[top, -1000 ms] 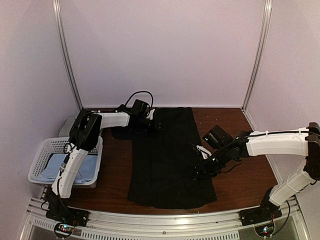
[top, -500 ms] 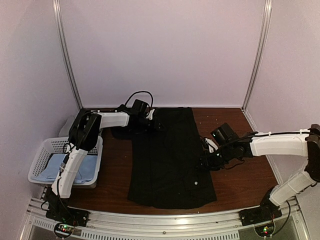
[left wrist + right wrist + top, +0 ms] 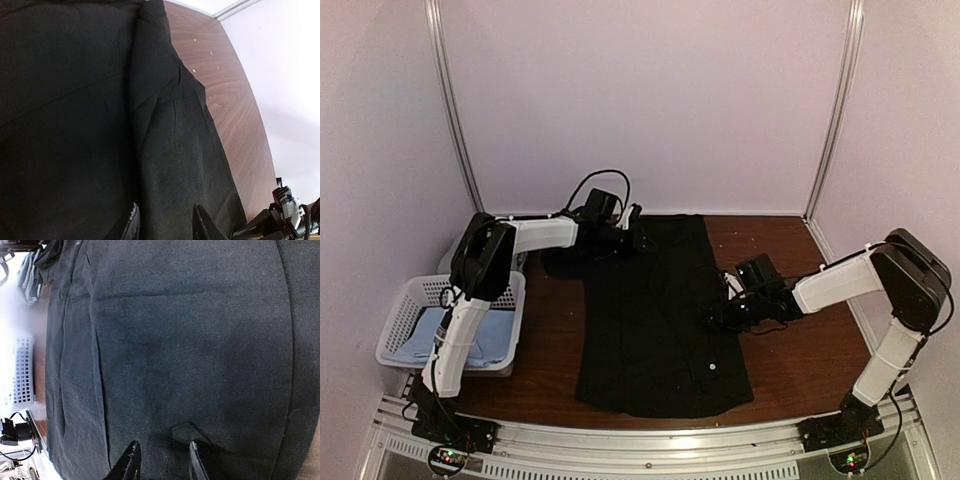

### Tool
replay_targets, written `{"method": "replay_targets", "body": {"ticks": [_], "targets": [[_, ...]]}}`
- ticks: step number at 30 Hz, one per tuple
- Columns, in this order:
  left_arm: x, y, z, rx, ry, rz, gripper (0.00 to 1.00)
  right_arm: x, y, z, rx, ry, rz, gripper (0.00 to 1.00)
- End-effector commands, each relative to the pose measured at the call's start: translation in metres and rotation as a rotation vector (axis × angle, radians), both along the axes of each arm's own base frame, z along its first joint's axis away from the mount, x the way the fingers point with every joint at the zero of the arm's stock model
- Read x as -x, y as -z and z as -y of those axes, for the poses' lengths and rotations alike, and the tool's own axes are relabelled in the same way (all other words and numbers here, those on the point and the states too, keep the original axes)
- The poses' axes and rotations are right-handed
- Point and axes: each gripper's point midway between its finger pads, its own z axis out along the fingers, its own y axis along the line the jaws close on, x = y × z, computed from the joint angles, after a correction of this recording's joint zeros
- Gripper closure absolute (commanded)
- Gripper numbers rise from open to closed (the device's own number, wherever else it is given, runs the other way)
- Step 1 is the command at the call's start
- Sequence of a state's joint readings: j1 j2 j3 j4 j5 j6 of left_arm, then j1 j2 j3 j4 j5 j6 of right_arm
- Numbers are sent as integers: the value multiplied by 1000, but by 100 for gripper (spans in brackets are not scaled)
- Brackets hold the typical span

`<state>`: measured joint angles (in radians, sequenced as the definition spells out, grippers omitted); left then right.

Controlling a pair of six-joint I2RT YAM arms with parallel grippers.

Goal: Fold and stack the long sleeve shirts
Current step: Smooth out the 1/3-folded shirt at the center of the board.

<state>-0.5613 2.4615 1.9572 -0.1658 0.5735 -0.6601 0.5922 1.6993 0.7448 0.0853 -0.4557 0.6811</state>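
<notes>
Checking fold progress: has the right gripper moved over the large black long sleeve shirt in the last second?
Yes. The right gripper slid along the large black long sleeve shirt toward the back wall, away from its near hem.

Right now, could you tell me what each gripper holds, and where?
Both straddle the black shirt: left gripper at its far end, right gripper over a pucker by its right edge. Whether either grips, I cannot tell.

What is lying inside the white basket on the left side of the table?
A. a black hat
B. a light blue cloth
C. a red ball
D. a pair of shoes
B: the top view shows a light blue cloth lying flat inside the white basket.
</notes>
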Motion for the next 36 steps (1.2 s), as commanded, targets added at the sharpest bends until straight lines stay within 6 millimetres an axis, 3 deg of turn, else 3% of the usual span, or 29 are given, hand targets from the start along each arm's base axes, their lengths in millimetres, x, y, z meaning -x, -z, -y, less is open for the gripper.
{"method": "replay_targets", "body": {"ticks": [1, 6, 9, 15, 18, 22, 26, 31, 36], "targets": [[11, -24, 28, 43, 51, 66, 63, 15, 15, 15, 21, 32, -30, 65], [16, -7, 42, 40, 66, 40, 63, 15, 6, 20, 34, 43, -7, 64], [10, 9, 41, -4, 35, 30, 63, 12, -3, 21, 32, 50, 14, 64], [2, 55, 29, -113, -21, -28, 66, -18, -41, 11, 0, 60, 111, 63], [0, 65, 26, -122, -30, -46, 66, -33, -55, -2, -41, 48, 144, 63], [-3, 62, 25, -124, -37, -41, 66, -64, -65, -19, -61, 37, 199, 63], [-6, 38, 29, -100, -26, -7, 66, -109, -72, -28, -126, 43, 242, 63], [-5, 17, 29, -87, -12, 28, 65, -158, -66, -37, -202, 46, 255, 63], [2, 15, 30, -84, 6, 19, 66, -212, -61, -38, -271, 82, 272, 64]]}}
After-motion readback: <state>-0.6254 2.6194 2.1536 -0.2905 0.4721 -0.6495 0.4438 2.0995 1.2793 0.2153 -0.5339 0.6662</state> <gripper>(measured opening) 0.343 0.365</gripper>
